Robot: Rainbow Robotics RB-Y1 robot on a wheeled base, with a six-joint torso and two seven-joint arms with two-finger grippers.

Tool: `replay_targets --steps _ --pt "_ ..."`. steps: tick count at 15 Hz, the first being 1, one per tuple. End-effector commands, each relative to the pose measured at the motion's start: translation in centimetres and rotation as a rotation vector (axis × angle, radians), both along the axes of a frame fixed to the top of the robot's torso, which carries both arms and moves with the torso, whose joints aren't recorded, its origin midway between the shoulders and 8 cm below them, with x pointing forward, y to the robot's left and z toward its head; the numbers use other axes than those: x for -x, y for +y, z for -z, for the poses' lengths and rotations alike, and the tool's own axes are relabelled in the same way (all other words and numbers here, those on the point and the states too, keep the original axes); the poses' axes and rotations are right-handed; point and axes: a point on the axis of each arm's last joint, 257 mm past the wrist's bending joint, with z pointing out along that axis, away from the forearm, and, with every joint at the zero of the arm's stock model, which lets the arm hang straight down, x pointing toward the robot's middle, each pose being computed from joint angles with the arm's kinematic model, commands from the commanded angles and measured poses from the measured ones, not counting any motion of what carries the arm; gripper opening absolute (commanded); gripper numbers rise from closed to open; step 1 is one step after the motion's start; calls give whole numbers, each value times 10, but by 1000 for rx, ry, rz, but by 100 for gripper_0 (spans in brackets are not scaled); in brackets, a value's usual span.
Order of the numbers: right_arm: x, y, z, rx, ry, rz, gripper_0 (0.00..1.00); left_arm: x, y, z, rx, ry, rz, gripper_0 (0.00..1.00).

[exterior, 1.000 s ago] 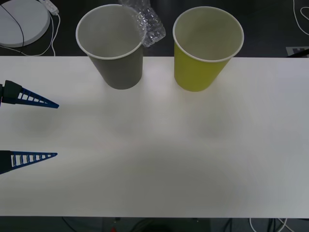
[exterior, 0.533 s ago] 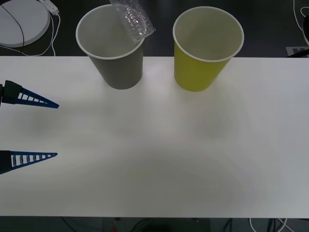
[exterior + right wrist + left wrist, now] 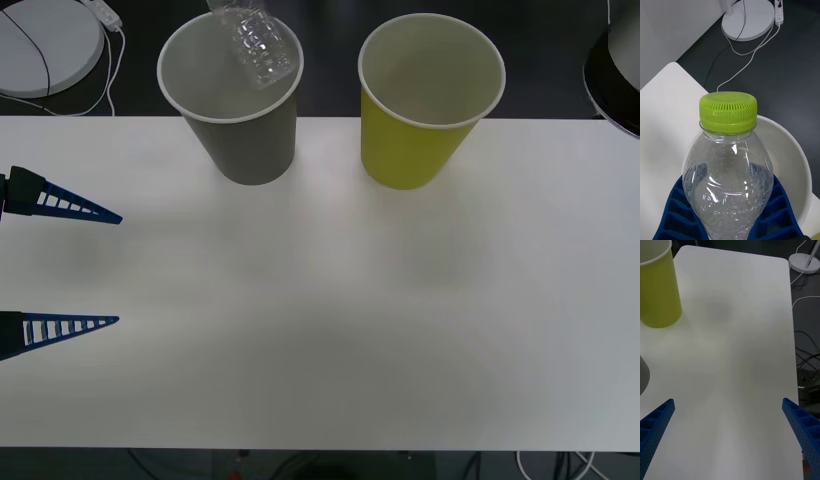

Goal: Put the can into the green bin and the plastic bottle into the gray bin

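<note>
Right wrist view: right hand (image 3: 728, 225) clenched around the plastic bottle (image 3: 729, 176), blue fingers (image 3: 673, 215) hugging both flanks, green cap (image 3: 727, 112) pointing away over the gray bin (image 3: 799, 180). From the front, bottle (image 3: 255, 42) tilted above the far rim of the gray bin (image 3: 245, 140), green bin (image 3: 415, 140) just to its right on the worktop (image 3: 330, 300). Left hand (image 3: 100, 268) parked at the left edge, spread wide. Risk if let go here: could catch the rim, tip the light bin or bounce off behind.
</note>
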Motion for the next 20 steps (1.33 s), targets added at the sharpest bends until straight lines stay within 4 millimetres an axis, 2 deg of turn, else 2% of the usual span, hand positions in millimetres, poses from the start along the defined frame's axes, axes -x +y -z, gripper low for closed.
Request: replay_targets --steps 1,6,7,8,9,12,20 --pt "-1 6 -2 -5 -17 -2 0 0 0 0 0 0 0 100" --pt "1 9 -2 -15 -10 -6 0 0 0 0 0 0 0 100" --pt "1 9 -2 -20 -6 -6 3 0 0 0 0 0 0 100" --pt "0 9 -2 -21 -9 -4 67 0 0 0 0 0 0 100" --pt "-2 7 -3 -24 -14 3 100 0 0 0 0 0 0 100" --pt "-3 13 -2 -49 -18 -10 100 0 0 0 0 0 0 100" --pt "-3 13 -3 -53 -24 -15 100 0 0 0 0 0 0 100"
